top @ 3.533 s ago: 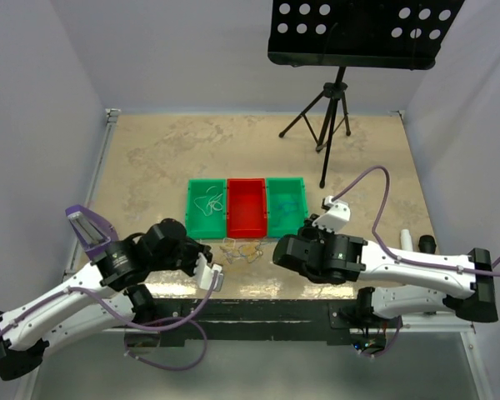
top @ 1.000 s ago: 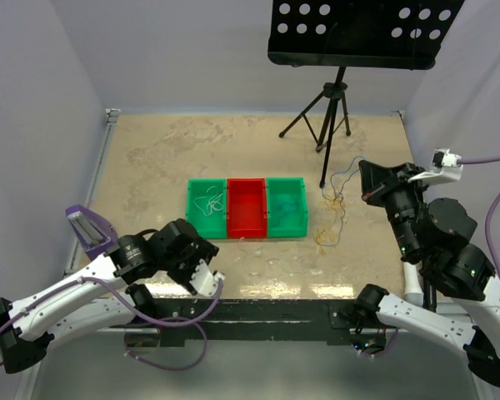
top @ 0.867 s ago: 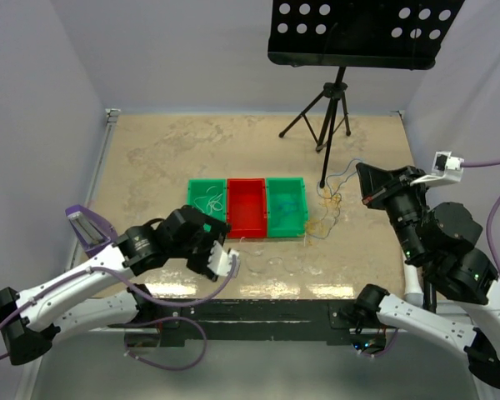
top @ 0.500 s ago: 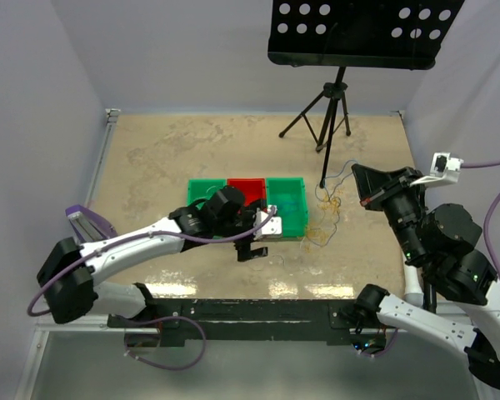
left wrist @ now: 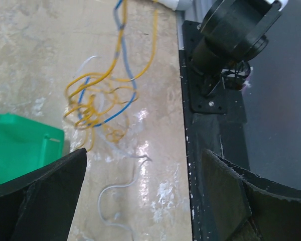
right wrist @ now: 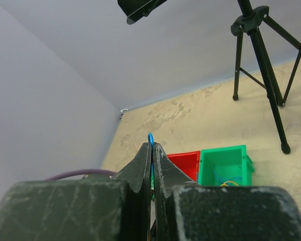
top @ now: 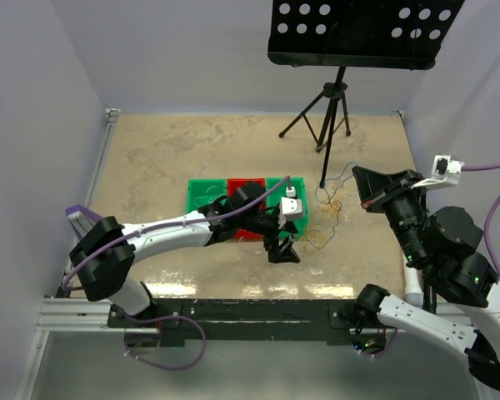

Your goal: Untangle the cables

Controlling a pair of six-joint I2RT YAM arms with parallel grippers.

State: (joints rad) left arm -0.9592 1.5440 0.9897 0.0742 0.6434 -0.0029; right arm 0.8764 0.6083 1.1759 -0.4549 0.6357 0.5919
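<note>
Fingertips of my right gripper [right wrist: 152, 146] are clamped together on a blue loop of the cables [right wrist: 150, 136], which pokes out just above the tips. I cannot make out whether any other strand is pinched with it. Seen from above, that gripper hangs raised to the right of the red bin [right wrist: 184, 159], and thin strands trail from it down to the table [top: 167, 154].

My left gripper [left wrist: 144, 153] is spread wide, with nothing between its fingers [left wrist: 45, 193]. It sits low over the table, in front of the red bin and to its right. Just beyond those fingers the cables lie in one knot of orange-yellow and blue wound together. A whitish strand curls loose on the near side of the knot. I count three colours, but the number of separate wires inside the knot is beyond telling.

The left arm [top: 162, 236] reaches across the red bin in the top view and covers most of it. Two green bins [top: 198, 200] flank the red one, making three bins in a row. The left wrist camera cuts off all but a corner of one green bin. Faint wire shows in the green bins, blue and yellow in the right one. Behind the red bin and to its right stands one tripod [top: 337, 93] under a perforated black plate [top: 358, 29], which the frame's top edge crops.
</note>
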